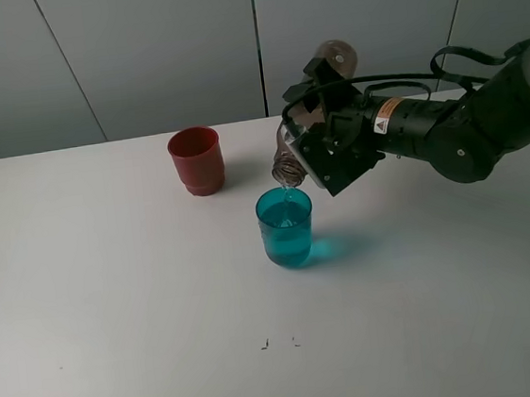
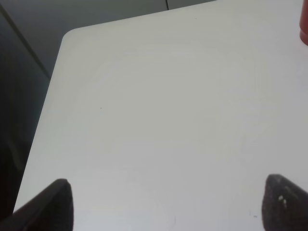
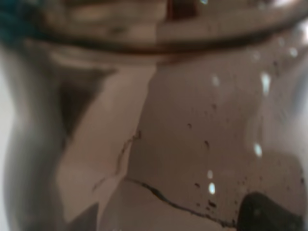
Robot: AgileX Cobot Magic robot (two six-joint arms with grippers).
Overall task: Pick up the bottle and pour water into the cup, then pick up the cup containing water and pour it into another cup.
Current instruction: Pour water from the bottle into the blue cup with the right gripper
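My right gripper is shut on the smoky grey-brown bottle. The bottle is tipped steeply with its neck down, its mouth just above the rim of the teal tumbler. A thin stream of water falls into the tumbler, which stands upright mid-table with water in it. The bottle's body fills the right wrist view. The red cup stands upright at the back, left of the tumbler; its edge shows in the left wrist view. My left gripper is open and empty over bare table; it does not show in the high view.
The white table has a rounded far-left corner. A grey panelled wall stands behind it. The right arm and its cables reach in from the right.
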